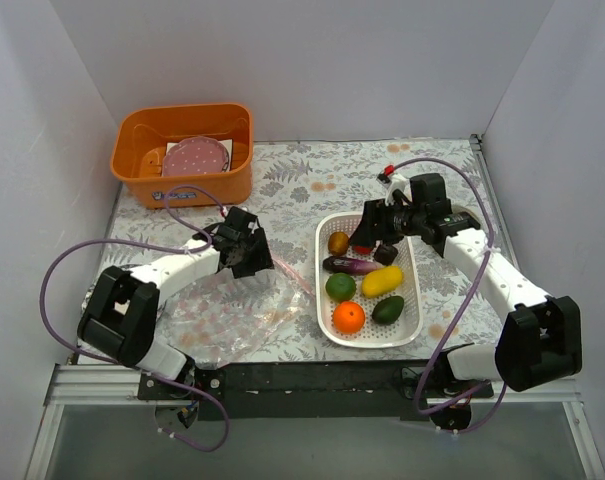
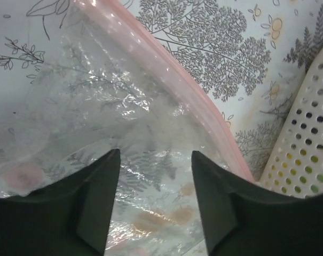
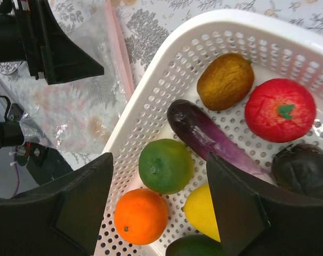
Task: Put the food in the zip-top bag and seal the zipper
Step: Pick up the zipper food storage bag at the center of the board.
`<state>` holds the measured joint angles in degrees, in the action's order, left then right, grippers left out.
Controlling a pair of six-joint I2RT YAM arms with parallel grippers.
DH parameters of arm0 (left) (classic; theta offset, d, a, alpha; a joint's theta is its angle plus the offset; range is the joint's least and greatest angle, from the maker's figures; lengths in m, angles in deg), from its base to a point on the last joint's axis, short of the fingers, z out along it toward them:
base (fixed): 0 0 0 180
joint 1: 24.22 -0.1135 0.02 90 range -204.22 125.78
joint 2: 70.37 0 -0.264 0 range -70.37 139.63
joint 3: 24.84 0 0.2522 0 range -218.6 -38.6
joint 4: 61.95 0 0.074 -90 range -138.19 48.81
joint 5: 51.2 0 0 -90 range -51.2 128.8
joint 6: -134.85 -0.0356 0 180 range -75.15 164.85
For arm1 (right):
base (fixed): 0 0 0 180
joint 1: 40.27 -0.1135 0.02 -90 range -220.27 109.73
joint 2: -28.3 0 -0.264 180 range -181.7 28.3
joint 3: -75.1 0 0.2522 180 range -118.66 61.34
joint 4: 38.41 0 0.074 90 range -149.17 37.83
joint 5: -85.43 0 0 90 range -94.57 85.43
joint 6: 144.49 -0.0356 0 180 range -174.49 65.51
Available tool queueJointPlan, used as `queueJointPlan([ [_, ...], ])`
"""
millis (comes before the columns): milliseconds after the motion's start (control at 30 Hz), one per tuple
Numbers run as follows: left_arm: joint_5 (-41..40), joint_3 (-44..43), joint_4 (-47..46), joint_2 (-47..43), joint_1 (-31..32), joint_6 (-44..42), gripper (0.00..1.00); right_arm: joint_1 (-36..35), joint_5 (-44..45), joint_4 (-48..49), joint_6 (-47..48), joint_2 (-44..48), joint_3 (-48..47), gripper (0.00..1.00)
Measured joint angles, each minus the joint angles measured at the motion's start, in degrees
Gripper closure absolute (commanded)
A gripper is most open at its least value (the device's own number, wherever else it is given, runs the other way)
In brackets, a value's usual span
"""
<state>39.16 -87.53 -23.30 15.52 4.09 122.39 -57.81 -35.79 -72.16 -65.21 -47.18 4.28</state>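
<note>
Left pincer [image 2: 156, 154]: mine, low over the bag [image 1: 232, 315]. The fingers stand partway apart with a plain gap between them. Crinkled film lies across that gap, and I cannot tell whether either pad touches it.
Right pincer [image 3: 158, 157]: mine too, spread wide above the basket [image 1: 322, 280] and holding nothing. From my wrist I see the lime and the eggplant between the two fingers.
Bag: clear, lying flat and wrinkled on the table [image 1: 312, 180] in front of my left arm, just left of the basket.
Zipper [image 2: 204, 104]: the pink strip along the bag edge that faces the basket. It runs slantwise just beyond my left fingertips, close to the basket's rim.
Basket: white and perforated, sitting on the table between my two arms, nearer the right one.
Food: all eight pieces lie in the basket.
Brown fruit [image 3: 225, 81]: at the far end, beside the apple [image 3: 280, 110].
Eggplant [image 3: 204, 133]: purple, lying across the middle.
Dark piece [image 3: 302, 168]: just beside the apple, under my right finger's side.
Lime [image 3: 165, 165]: green, by the left wall, touching the eggplant.
Mango [image 1: 382, 281]: yellow, just right of the lime.
Orange [image 3: 141, 216]: in the near left corner, next to the lime.
Avocado [image 1: 388, 310]: dark green, at the near right, below the mango.
Tub [image 1: 182, 185]: orange, at the far left of the table, just behind my left pincer.
Plate [image 1: 194, 158]: pink and speckled, inside the tub.
</note>
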Motion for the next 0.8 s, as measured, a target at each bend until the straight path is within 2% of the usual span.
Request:
queueJointPlan([
  [67, -0.1, 0.0, -0.3, -1.1, 0.0, -0.2, 0.20, -1.2, -0.3, 0.4, -0.6, 0.0, 0.9, 0.22],
  [133, -0.5, 0.2, -0.7, -2.6, 0.0, 0.3, 0.02, -2.0, -0.6, 0.8, -1.2, 0.0, 1.6, 0.22],
  [333, -5.6, -0.5, -1.2, -6.1, 0.0, 2.0, 0.03, -3.2, -0.7, 1.2, -2.8, 0.0, 1.9, 0.21],
  [400, -6.7, -2.4, -1.1, -3.1, 0.0, 2.3, 0.10, -3.3, -0.7, 1.6, -2.9, 0.0, 1.9, 0.21],
  [433, -7.0, -3.0, -1.2, -1.5, 0.0, 2.3, 0.15, -3.5, -0.7, 1.7, -3.0, 0.0, 1.9, 0.21],
  [467, -7.1, -3.8, -1.2, 0.5, -0.1, 2.4, 0.26, -3.6, -0.7, 1.8, -3.1, 0.0, 1.9, 0.21],
  [567, -7.1, -4.3, -1.3, 4.8, -0.1, 2.6, 0.39, -4.0, -0.7, 1.9, -3.5, -0.1, 1.9, 0.21],
  [600, -7.1, -4.3, -1.2, 5.5, -0.1, 2.5, 0.50, -4.2, -0.7, 1.9, -3.6, -0.1, 1.9, 0.21],
  [667, -7.1, -4.3, -1.1, 5.7, -0.1, 2.5, 0.59, -4.7, -0.7, 2.1, -3.9, -0.3, 1.9, 0.21],
  [700, -7.1, -4.3, -1.2, 5.7, -0.1, 2.4, 0.69, -4.9, -0.7, 2.1, -4.0, -0.5, 1.9, 0.21],
  [800, -7.0, -4.3, -1.3, 5.7, -0.1, 2.3, 0.81, -6.0, -0.9, 2.1, -4.1, -1.3, 1.9, 0.21],
])
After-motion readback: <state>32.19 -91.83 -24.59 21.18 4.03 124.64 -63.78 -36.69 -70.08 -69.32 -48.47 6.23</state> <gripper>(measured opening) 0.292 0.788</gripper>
